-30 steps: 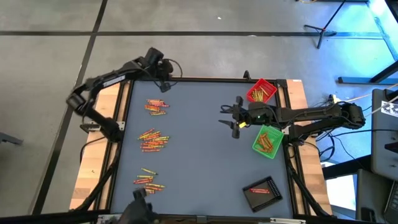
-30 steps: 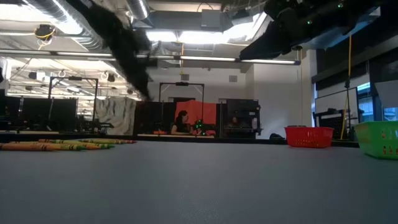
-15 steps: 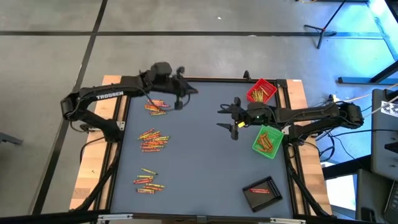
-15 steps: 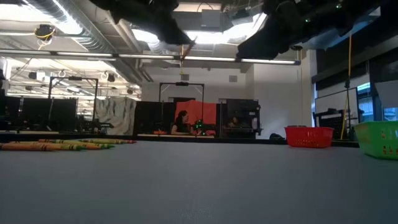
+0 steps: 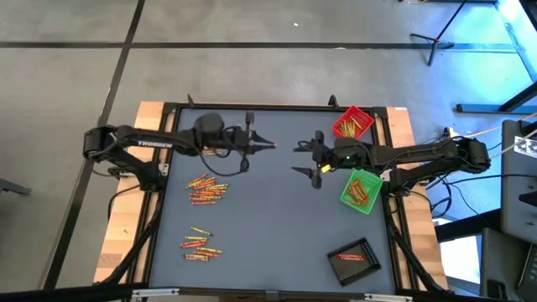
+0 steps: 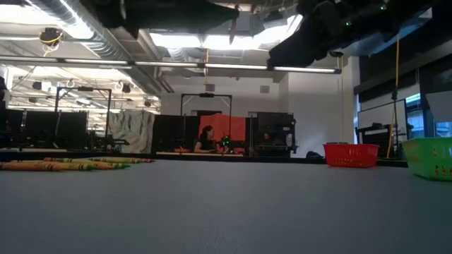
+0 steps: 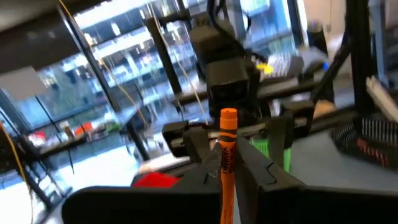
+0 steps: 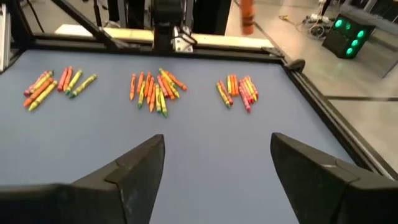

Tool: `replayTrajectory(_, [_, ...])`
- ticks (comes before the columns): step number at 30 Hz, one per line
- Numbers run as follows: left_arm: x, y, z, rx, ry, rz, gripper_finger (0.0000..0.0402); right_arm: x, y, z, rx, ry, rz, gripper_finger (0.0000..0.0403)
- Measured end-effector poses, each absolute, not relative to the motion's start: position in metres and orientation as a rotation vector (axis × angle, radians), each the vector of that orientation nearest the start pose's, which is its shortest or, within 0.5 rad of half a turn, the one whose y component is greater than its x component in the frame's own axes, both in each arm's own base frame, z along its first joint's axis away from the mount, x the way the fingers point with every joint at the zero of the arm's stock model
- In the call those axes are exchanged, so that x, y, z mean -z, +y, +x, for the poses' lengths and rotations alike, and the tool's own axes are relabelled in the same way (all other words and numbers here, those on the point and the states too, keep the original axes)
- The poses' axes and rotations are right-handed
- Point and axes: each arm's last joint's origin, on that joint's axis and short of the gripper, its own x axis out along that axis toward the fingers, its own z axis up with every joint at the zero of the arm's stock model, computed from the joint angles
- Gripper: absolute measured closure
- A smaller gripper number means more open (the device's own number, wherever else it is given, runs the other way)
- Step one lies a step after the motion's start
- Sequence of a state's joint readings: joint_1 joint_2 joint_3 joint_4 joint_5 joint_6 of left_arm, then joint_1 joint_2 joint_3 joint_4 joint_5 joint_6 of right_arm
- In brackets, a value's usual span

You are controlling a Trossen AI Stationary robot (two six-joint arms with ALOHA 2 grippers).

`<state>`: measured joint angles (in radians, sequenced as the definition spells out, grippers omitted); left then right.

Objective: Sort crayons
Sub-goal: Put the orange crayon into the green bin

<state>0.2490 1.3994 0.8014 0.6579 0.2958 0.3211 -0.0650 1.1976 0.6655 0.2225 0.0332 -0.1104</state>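
Orange crayon pinched in left gripper above mid-table; right gripper wide, facing it across bare mat.

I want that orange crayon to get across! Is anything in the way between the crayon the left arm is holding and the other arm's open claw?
Nothing visible. The left gripper holds the orange crayon up above the table. The open right gripper faces it with only a bare gap between them.

High view looks straight down; low view skims level across the table; both share its crayons
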Motion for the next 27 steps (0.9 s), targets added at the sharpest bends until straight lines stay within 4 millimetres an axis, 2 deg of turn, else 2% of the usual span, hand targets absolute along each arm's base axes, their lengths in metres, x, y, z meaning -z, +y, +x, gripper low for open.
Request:
replayTrajectory(6, [-0.265, 0.052, 0.288, 0.063, -0.198, 0.285, 0.0395, -0.245, -0.019, 0.271, 0.083, 0.226, -0.121, 0.0112])
replayTrajectory(13, [-0.253, 0.037, 0.295, 0.048, -0.141, 0.269, 0.0394, -0.24, -0.018, 0.29, 0.03, 0.076, -0.159, 0.0112])
replayTrajectory(19, [-0.238, 0.035, 0.305, 0.041, -0.127, 0.284, 0.0394, -0.231, -0.017, 0.305, -0.037, 0.007, -0.162, 0.0112])
replayTrajectory(24, [-0.234, 0.034, 0.308, 0.046, -0.139, 0.285, 0.0393, -0.23, -0.017, 0.316, -0.046, 0.0, -0.162, 0.0112])
replayTrajectory(27, [-0.234, 0.034, 0.308, 0.047, -0.136, 0.284, 0.0393, -0.227, -0.017, 0.319, -0.051, 0.018, -0.161, 0.0132])
